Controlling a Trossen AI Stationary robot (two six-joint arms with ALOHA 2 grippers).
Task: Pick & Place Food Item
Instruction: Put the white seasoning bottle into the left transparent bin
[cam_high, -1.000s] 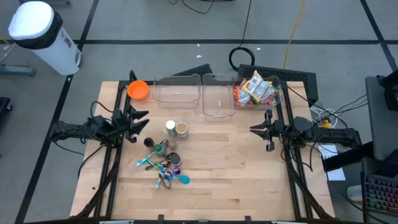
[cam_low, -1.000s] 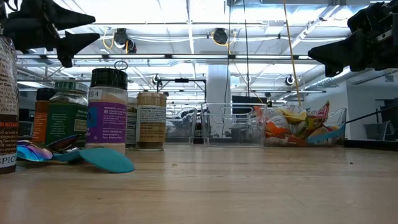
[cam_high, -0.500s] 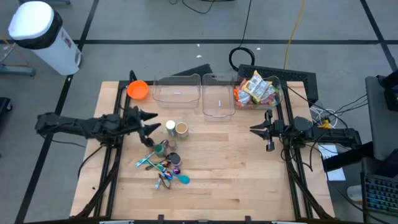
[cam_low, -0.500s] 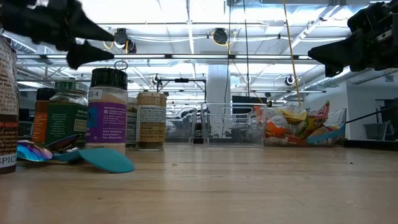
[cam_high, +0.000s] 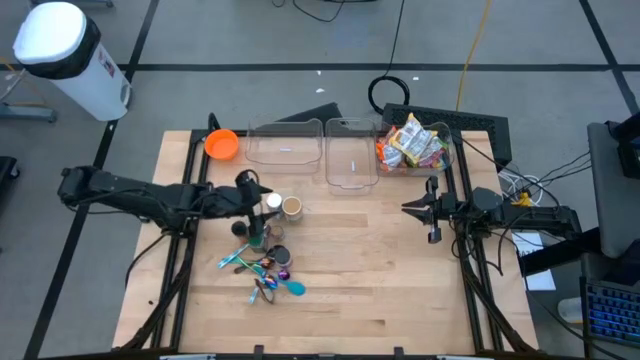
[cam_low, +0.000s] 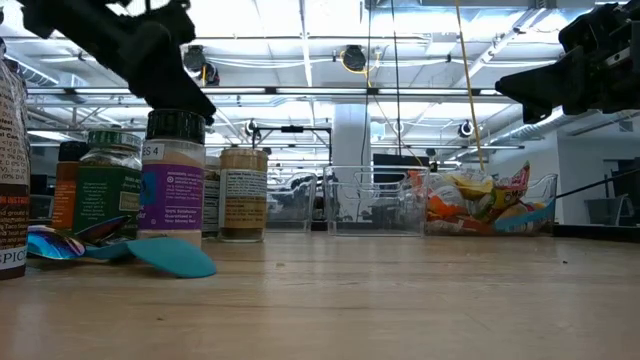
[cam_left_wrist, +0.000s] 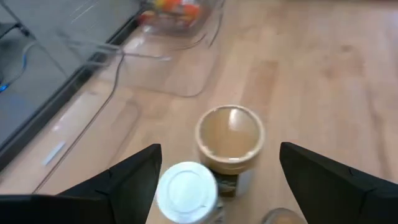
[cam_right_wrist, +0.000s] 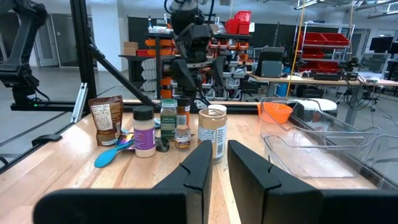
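Note:
Several spice jars stand in a cluster at the table's middle left, among them a white-lidded jar (cam_high: 274, 203) (cam_left_wrist: 186, 190) and a tan-lidded jar (cam_high: 292, 207) (cam_left_wrist: 229, 138). My left gripper (cam_high: 256, 198) (cam_left_wrist: 219, 148) is open and hovers just left of these two, above the cluster; both jars show between its spread fingers. In the low view it (cam_low: 180, 85) hangs over a black-lidded, purple-labelled jar (cam_low: 172, 180). Snack packets (cam_high: 412, 143) lie in a clear bin at the far right. My right gripper (cam_high: 410, 208) (cam_right_wrist: 219, 168) is shut and empty at the right side.
Two empty clear bins (cam_high: 285, 148) (cam_high: 350, 158) stand at the far edge, left of the snack bin. An orange bowl (cam_high: 221, 144) sits at the far left. Coloured spoons (cam_high: 268, 275) lie near the jars. Bare wood (cam_high: 380, 270) lies near and right.
My left arm has stretched out toward the table's right, carrying its open gripper from the left edge to just above the spice jars. The jars have not moved.

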